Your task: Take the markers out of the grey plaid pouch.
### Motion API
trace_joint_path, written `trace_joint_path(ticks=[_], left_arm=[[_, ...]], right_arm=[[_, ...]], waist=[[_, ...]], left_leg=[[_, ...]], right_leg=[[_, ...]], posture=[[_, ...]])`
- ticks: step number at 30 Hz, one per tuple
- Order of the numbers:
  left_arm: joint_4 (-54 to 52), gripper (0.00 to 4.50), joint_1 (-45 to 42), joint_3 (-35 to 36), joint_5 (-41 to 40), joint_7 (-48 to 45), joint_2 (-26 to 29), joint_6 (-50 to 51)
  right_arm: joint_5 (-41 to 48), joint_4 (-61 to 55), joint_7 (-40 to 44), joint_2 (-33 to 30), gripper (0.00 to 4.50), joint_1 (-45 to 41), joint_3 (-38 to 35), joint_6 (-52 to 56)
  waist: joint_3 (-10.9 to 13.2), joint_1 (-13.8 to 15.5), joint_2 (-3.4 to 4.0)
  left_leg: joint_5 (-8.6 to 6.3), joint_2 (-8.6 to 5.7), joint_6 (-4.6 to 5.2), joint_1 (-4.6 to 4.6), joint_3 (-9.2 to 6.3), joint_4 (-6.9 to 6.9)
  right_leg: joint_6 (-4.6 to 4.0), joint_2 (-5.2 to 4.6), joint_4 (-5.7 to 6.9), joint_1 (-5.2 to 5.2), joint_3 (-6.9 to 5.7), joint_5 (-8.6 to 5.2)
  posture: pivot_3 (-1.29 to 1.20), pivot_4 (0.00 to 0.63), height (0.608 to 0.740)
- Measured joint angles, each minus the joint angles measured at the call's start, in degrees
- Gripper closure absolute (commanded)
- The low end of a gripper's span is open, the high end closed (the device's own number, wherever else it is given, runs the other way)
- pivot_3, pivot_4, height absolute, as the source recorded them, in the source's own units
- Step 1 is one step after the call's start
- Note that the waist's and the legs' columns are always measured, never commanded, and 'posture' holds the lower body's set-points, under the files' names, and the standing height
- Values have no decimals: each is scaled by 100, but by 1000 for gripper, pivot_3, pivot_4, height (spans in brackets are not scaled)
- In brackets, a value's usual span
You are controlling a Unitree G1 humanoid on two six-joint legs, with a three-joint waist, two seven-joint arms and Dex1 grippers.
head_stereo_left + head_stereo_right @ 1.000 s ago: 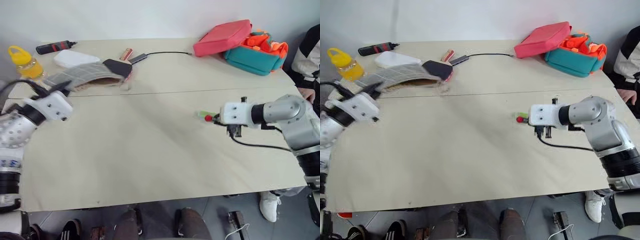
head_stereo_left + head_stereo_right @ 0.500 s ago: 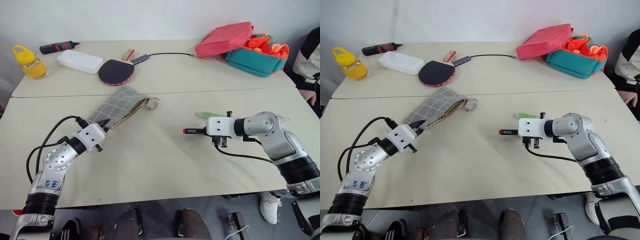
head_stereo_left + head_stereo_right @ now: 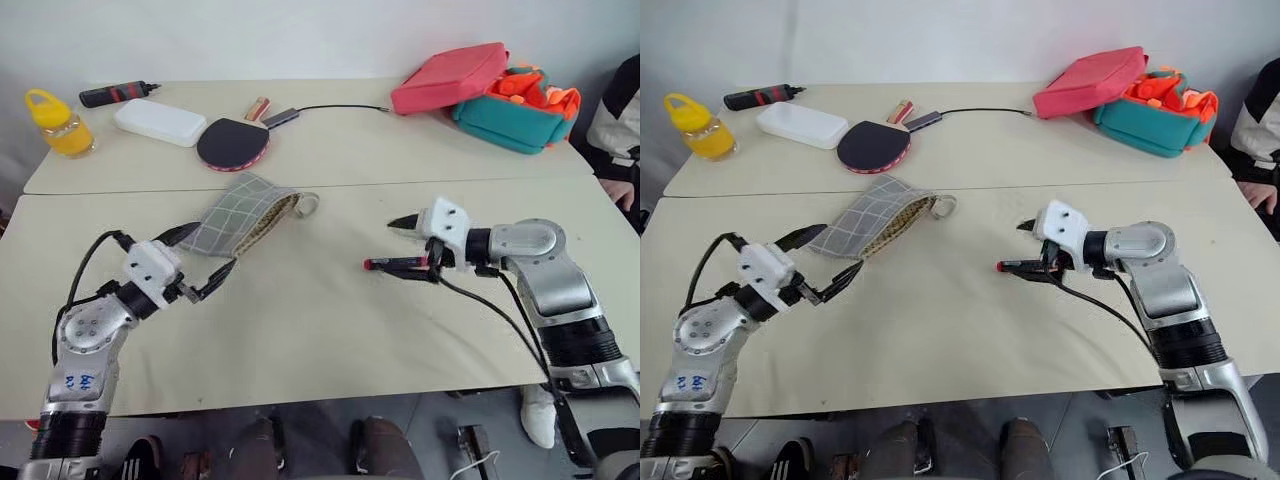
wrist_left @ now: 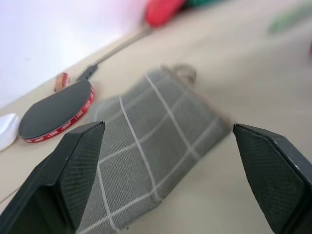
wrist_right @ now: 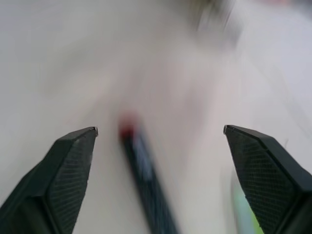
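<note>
The grey plaid pouch (image 3: 243, 212) lies flat on the near table (image 3: 300, 330), left of centre, its ring loop (image 3: 307, 204) at the end farther from the left gripper (image 3: 200, 264). That gripper's two black fingers stand wide apart and grip nothing. One fingertip (image 3: 186, 232) sits at or just over the pouch's near end; whether it touches the fabric cannot be told. The other fingertip (image 3: 222, 280) is off the pouch, over bare table. In the left wrist view the pouch (image 4: 156, 146) lies between the spread fingers and ahead of them.

One marker (image 3: 398, 264), black with a red end, lies on the table right of centre, well apart from the pouch. The right gripper (image 3: 412, 243) has its fingers wide apart, clamped on nothing. The marker lies just below the gripper, red end pointing away from the arm; in the right wrist view it (image 5: 144, 180) runs between the two fingers without touching either.

At the far side are a table tennis paddle (image 3: 232, 144), a white box (image 3: 160, 122), a yellow bottle (image 3: 58, 125), a pink-red case (image 3: 447, 76) and a teal case (image 3: 510, 115).
</note>
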Motion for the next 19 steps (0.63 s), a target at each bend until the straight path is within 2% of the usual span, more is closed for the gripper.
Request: trace_joint_path(ticks=[4, 7, 10, 12, 19], left_arm=[[-437, 36, 781, 517, -503, -30, -36, 462], [-462, 36, 1156, 891, -550, 135, -211, 586], [-472, 36, 1606, 1275, -496, 391, -356, 615], [-452, 36, 1848, 1418, -477, 419, -436, 633], [-430, 36, 2119, 1470, -362, 397, -679, 465]], right_arm=[[485, -511, -247, 380, 139, 937, -306, -46], [720, -913, -535, 776, 139, 1840, -355, -113], [606, -1123, -798, 938, 139, 2814, -347, -673], [503, -1121, -870, 923, 139, 3044, -355, -978], [425, -895, -938, 877, 139, 3069, -424, -1607]], waist=[[-1, 21, -1], [-1, 18, -1], [-1, 8, -2], [-1, -6, -2], [-5, 11, -7]], left_leg=[[-3, -5, 2, 1, -8, -2], [-4, -5, 3, 1, -8, 0], [-5, -8, 5, 2, -4, 2], [-5, -8, 8, 3, -1, 5], [-3, -6, 9, 6, -7, 3]], right_leg=[[0, -2, -10, 11, -7, 0], [0, -2, -12, 11, -7, 0], [0, -4, -17, 14, -2, 0], [-1, -3, -19, 14, 1, 0], [-14, -2, -16, 16, -2, 3]], posture=[[0, 150, 740], [0, 150, 740], [0, 150, 740], [0, 150, 740], [0, 150, 740]])
